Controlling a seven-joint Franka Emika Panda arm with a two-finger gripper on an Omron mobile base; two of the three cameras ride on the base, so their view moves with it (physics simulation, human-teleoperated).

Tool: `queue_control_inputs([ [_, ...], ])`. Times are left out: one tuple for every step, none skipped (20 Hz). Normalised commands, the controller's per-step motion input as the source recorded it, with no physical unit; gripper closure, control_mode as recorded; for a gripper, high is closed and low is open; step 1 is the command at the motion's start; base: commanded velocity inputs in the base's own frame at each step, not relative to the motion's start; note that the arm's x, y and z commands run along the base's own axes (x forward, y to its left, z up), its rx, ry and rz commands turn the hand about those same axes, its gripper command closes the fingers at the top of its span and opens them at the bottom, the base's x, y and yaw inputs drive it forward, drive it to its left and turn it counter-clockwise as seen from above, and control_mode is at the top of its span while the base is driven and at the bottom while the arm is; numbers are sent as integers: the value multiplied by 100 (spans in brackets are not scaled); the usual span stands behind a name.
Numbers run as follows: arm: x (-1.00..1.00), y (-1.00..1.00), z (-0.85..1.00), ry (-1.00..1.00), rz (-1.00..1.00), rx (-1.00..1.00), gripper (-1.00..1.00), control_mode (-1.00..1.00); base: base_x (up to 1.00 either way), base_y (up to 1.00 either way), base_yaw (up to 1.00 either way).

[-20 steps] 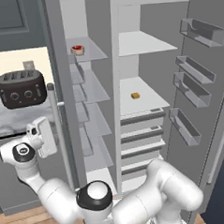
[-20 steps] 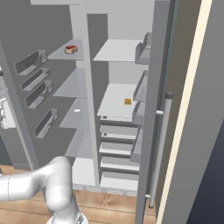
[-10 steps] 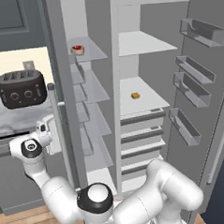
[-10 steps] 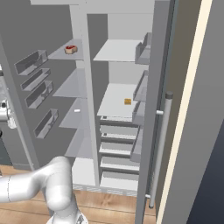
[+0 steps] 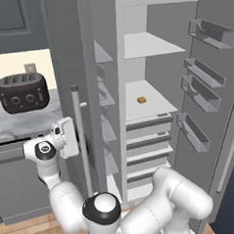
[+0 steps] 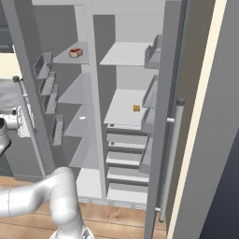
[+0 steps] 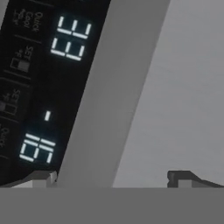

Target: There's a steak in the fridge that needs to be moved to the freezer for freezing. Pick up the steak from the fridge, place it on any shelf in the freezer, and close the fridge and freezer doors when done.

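Here, from the left base camera, the white arm's two-finger gripper (image 5: 71,136) presses against the narrow grey freezer door (image 5: 67,68) beside its long silver bar handle (image 5: 81,141), at nine o'clock from the small orange-yellow cube (image 5: 142,100). From the right base camera, the small round red steak (image 6: 74,52) lies on the freezer's top grey shelf (image 6: 65,58), at eleven o'clock. Through the hand camera, the jaws stand wide before the dark dispenser panel (image 7: 39,83).

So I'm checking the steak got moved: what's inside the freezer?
The steak lies on the freezer's top shelf; the lower shelves look bare. From the left the freezer door covers most of the shelves, steak included.
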Motion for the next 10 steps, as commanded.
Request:
queue_control_inputs([
  [14, -66, -8, 0, -1, 0, -100, -100, 0, 0, 0],
  [15, -70, -7, 0, 0, 0, -100, -100, 0, 0, 0],
  [22, -69, -6, 0, 0, 0, -100, -100, 0, 0, 0],
  [30, -64, -5, 0, 0, 0, -100, -100, 0, 0, 0],
  [34, -58, -1, 0, 0, 0, -100, -100, 0, 0, 0],
  [38, -52, 0, 0, 0, 0, -100, -100, 0, 0, 0],
  [39, -48, 0, -2, 0, 1, -100, -100, 0, 0, 0],
  [44, -43, 0, -3, 0, 2, -100, -100, 0, 0, 0],
  [38, -44, 0, -4, 1, 3, -100, -100, 0, 0, 0],
  [33, -46, 0, -4, 2, 5, -100, -100, 0, 0, 0],
])
